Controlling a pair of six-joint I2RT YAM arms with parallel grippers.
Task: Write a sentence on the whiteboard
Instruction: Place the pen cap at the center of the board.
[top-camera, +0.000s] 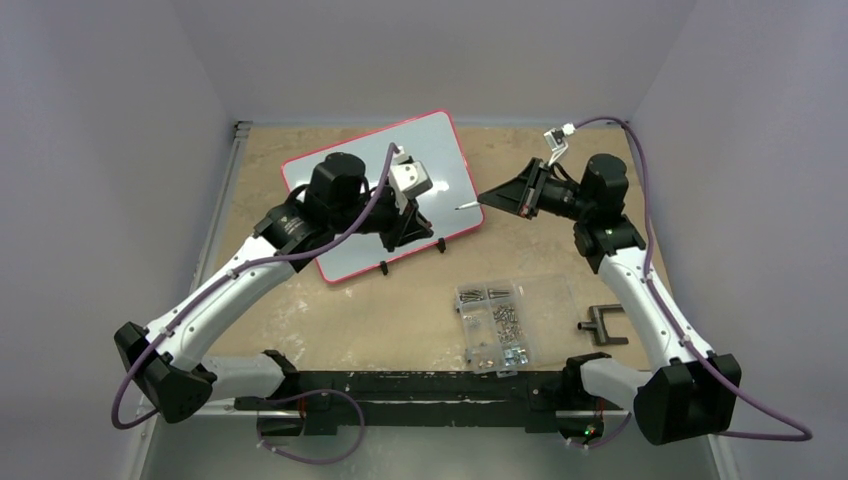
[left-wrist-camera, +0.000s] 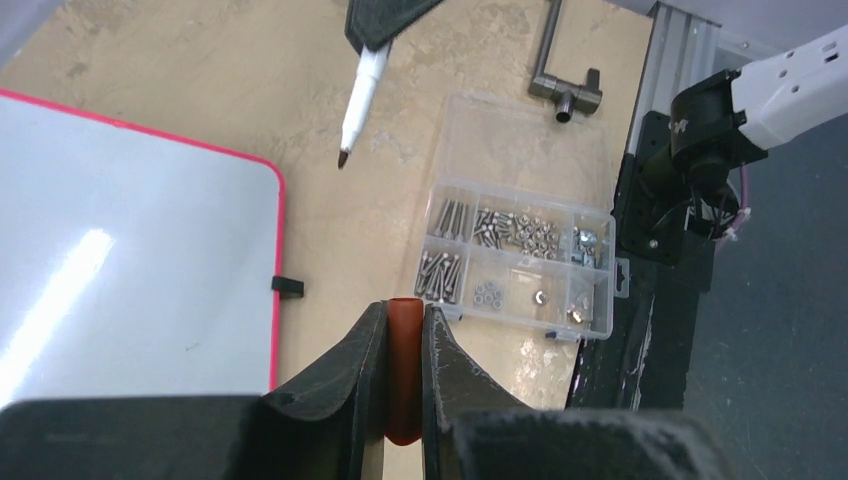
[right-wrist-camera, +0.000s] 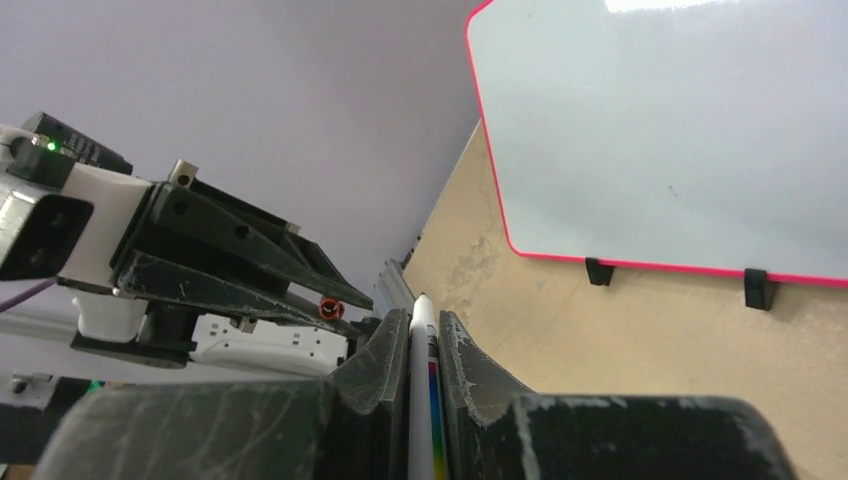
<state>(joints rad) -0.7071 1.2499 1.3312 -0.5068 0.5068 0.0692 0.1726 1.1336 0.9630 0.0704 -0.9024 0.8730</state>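
The whiteboard (top-camera: 445, 150) with a red-pink rim lies tilted at the back middle of the table. Its surface is blank in every view (left-wrist-camera: 130, 260) (right-wrist-camera: 680, 130); no sentence shows. My left gripper (top-camera: 405, 232) hovers over the board's near edge, shut on an orange-red marker cap (left-wrist-camera: 404, 370). My right gripper (top-camera: 490, 199) is just right of the board, shut on a white uncapped marker (right-wrist-camera: 422, 400). The marker tip (top-camera: 466, 206) points at the board's right edge, apart from it. The marker also shows in the left wrist view (left-wrist-camera: 360, 95).
A clear compartmented screw box (top-camera: 497, 325) sits near the front middle of the table and also shows in the left wrist view (left-wrist-camera: 520, 260). A dark grey C-shaped tool (top-camera: 603, 325) lies to its right. Black clip feet (right-wrist-camera: 758, 287) stick out from the board's near edge. Grey walls close in three sides.
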